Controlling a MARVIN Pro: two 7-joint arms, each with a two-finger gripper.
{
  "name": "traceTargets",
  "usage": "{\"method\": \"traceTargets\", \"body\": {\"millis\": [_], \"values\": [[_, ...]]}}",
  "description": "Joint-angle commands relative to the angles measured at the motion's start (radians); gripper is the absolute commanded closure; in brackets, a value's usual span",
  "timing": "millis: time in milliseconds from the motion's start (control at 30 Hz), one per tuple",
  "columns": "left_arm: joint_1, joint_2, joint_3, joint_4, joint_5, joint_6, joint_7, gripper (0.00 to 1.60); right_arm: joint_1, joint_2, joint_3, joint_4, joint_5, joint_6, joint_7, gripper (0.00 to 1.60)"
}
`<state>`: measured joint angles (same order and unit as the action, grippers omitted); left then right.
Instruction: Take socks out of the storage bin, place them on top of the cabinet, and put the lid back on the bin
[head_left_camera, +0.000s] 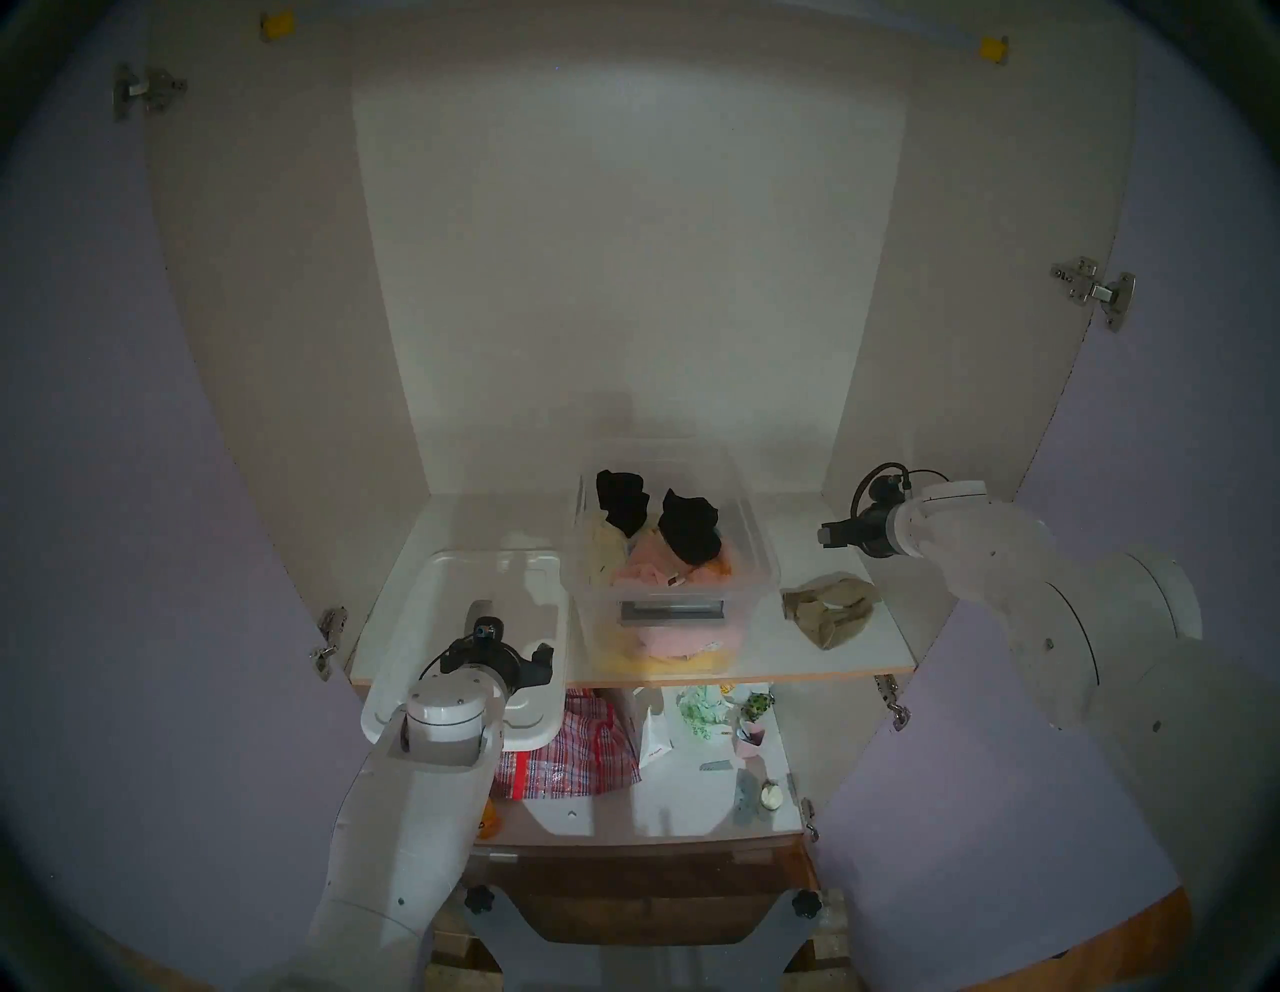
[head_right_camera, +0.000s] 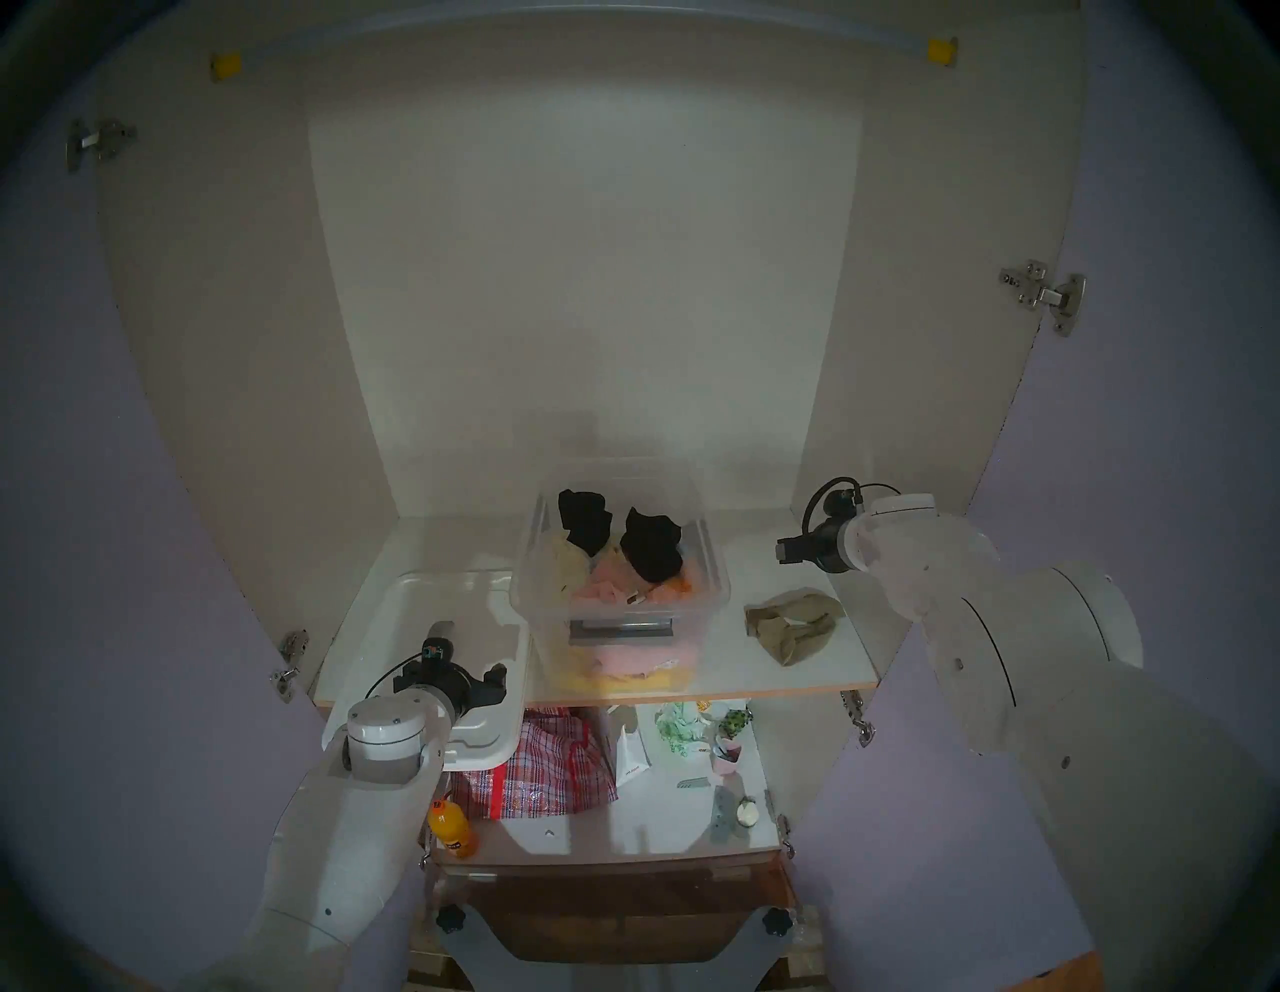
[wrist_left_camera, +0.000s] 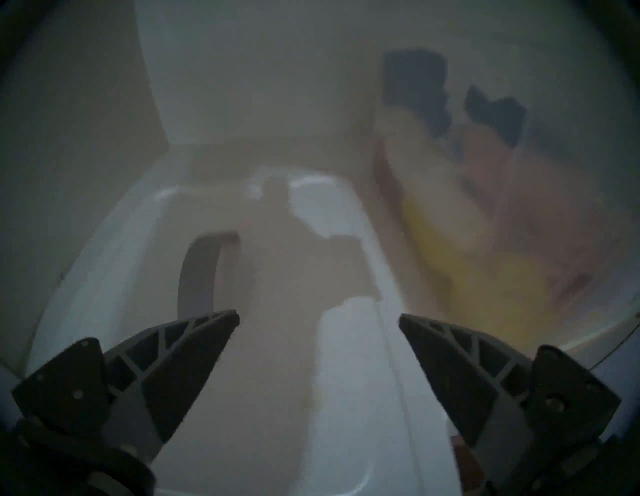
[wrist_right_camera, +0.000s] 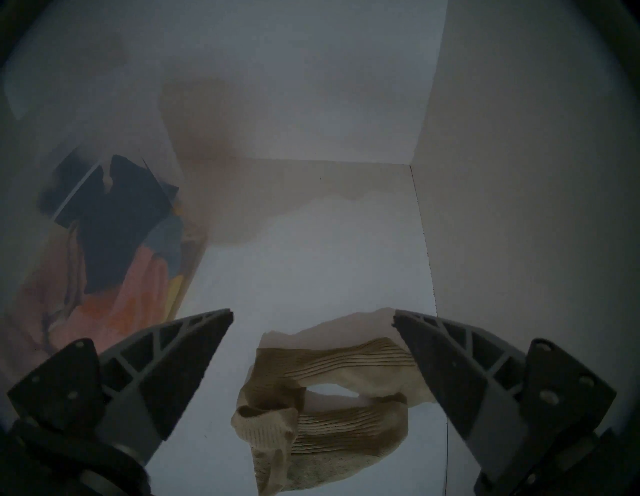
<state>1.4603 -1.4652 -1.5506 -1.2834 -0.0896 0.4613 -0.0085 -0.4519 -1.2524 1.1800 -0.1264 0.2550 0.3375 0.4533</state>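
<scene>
No text, label or number can be read with certainty in any view. On the lower shelf, a white bag (head_right_camera: 632, 751) carries a small dark mark near its bottom edge, too small to make out. An orange bottle (head_right_camera: 451, 828) beside the left arm bears a dark label whose print is illegible. A white cup (head_right_camera: 701, 751) shows a dark band that may be lettering, but it cannot be read. Both wrist views are hazy and show no writing.
</scene>
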Motion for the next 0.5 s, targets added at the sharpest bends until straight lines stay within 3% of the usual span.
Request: {"method": "traceTargets", "body": {"millis": [0,233,467], "values": [[-0.116,-0.018,-0.002,-0.032,-0.026,0.006,-0.026,0.00,0.028,0.000,0.007,-0.020,0.006,-0.018,-0.003,0.00],[-0.187,-0.036,0.025,0.038,-0.018,0.034,-0.018,0.00,0.027,-0.001,0.014,-0.021,0.005,-0.024,-0.010,0.00],[-0.231,-0.006,0.115,0.094,0.042,0.029,0.021,0.00,0.026,-0.002,0.020,-0.021,0.005,-0.030,-0.016,0.00]]}}
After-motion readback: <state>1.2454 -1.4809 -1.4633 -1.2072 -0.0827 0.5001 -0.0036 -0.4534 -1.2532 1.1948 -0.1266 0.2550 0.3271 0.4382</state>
